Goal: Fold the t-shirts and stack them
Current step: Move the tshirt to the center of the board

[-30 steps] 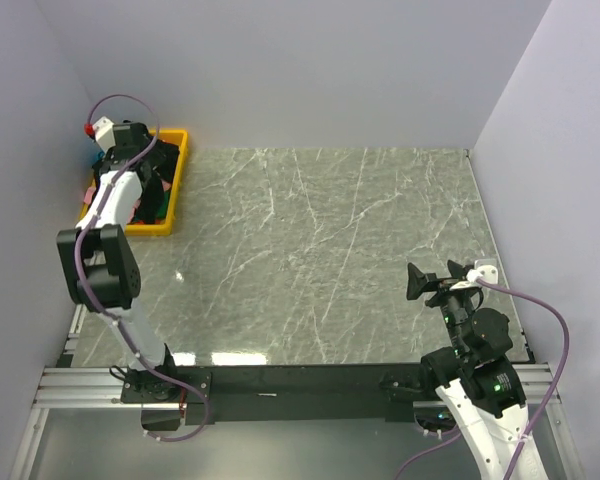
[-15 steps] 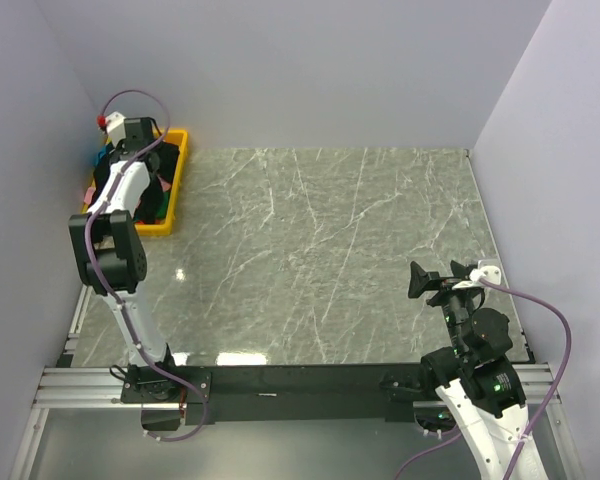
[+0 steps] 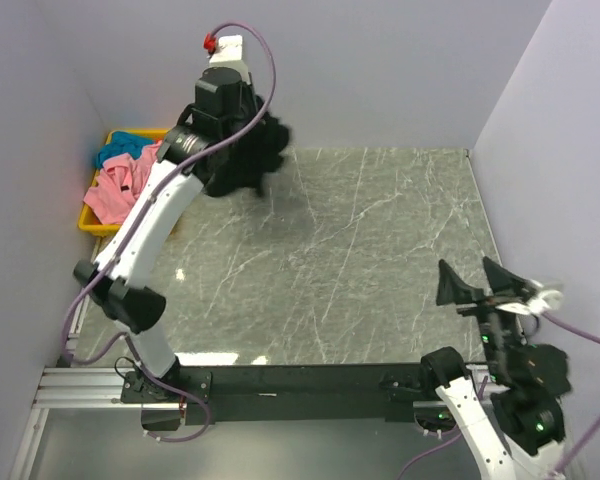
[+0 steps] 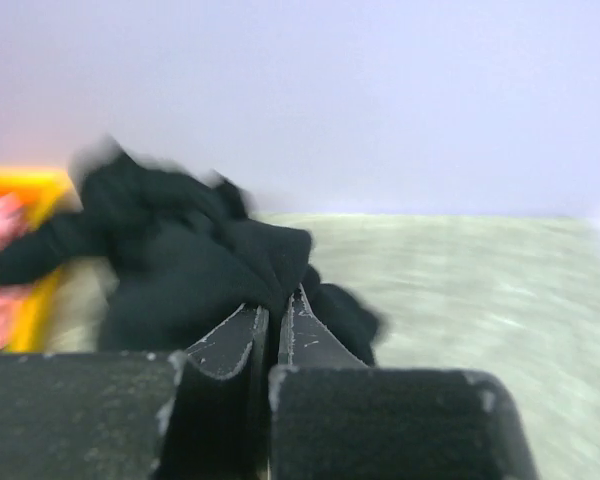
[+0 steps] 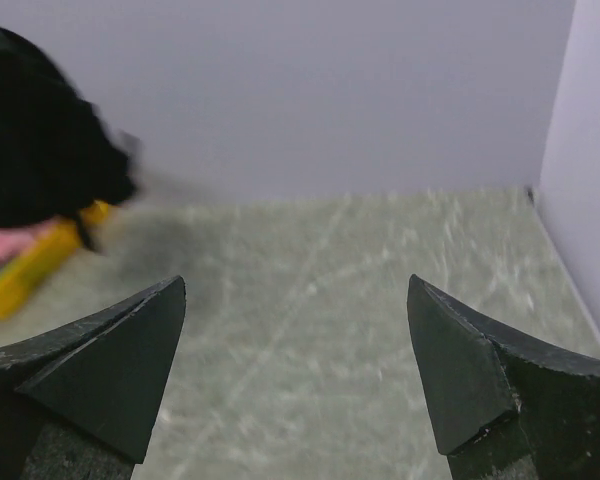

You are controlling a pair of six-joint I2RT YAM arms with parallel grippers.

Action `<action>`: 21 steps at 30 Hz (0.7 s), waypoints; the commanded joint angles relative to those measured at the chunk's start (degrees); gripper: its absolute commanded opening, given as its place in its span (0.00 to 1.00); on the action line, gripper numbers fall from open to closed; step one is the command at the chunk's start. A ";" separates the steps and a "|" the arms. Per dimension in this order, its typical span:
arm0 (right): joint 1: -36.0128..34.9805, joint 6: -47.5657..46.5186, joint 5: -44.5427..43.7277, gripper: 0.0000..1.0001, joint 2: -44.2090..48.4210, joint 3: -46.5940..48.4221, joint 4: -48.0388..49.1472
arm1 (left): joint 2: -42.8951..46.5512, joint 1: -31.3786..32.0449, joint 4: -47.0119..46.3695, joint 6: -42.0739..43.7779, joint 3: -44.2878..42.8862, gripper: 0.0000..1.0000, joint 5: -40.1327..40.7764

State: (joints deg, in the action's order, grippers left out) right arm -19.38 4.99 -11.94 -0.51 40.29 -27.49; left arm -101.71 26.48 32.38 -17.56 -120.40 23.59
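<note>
A black t-shirt [image 3: 248, 152] hangs bunched in the air over the table's back left corner, with my left gripper [image 3: 242, 140] shut on it. In the left wrist view the fingers [image 4: 277, 300] pinch a fold of the black t-shirt [image 4: 180, 260]. A pink t-shirt [image 3: 115, 192] and a teal t-shirt [image 3: 127, 144] lie in the yellow bin [image 3: 92, 222]. My right gripper [image 3: 475, 285] stands open at the near right, nothing between its fingers [image 5: 295, 285]. From there the black t-shirt [image 5: 30, 150] shows blurred at far left.
The yellow bin [image 5: 20, 278] sits against the left wall at the back. The grey marble table [image 3: 360, 250] is walled at the back and on both sides. My left arm arches high over the table's left part.
My left gripper shut on the black t-shirt in the bin, then swung up and right, lifting it out. The pink and teal shirts now show. My right gripper shifted slightly right.
</note>
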 commanded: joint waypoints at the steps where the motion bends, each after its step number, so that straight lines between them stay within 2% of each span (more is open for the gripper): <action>1: -0.40 1.23 3.77 0.97 -3.25 6.88 -0.81 | 8.00 3.13 1.28 2.01 -4.32 0.00 -6.18; 4: -0.40 3.78 4.91 0.98 -7.56 10.05 -1.87 | 14.05 3.23 -2.13 -0.63 3.13 0.01 -12.07; 5: -0.31 4.23 6.48 0.98 -8.53 10.76 -2.74 | 15.82 3.23 -4.67 -0.98 9.68 0.00 -12.78; 8: -0.40 4.59 11.75 0.98 -12.66 13.14 -4.33 | 22.24 3.23 -9.16 -1.60 20.96 0.02 -11.82; 9: -0.40 4.85 15.42 0.98 -14.76 13.49 -4.51 | 23.56 3.23 -9.70 -2.21 28.04 0.03 -10.69; 12: -0.40 8.00 18.26 0.98 -18.98 14.81 -5.47 | 28.57 2.88 -12.15 -5.09 43.02 0.26 -6.48; 13: -0.49 8.62 18.97 0.98 -20.04 15.08 -5.56 | 31.02 2.01 -12.69 -6.42 46.71 0.45 -4.98; 14: -0.40 9.32 19.59 0.97 -20.92 14.99 -5.65 | 32.00 1.13 -12.95 -7.74 53.01 0.53 -4.09; 16: -0.31 13.27 19.25 0.98 -24.70 14.64 -6.09 | 34.55 -2.37 -11.03 -12.48 57.80 0.70 -3.73; 19: -0.40 15.57 22.29 0.97 -31.81 15.42 -8.11 | 38.41 -4.50 -9.45 -14.60 65.27 0.80 -5.57; 21: -0.49 17.14 23.45 0.98 -37.85 15.52 -8.99 | 41.14 -4.51 -8.83 -15.04 69.50 0.82 -7.15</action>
State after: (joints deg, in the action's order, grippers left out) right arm -19.38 17.87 7.53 -31.22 53.74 -34.46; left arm -68.12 21.96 25.02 -28.91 -52.99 16.95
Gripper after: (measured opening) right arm 0.976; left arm 0.809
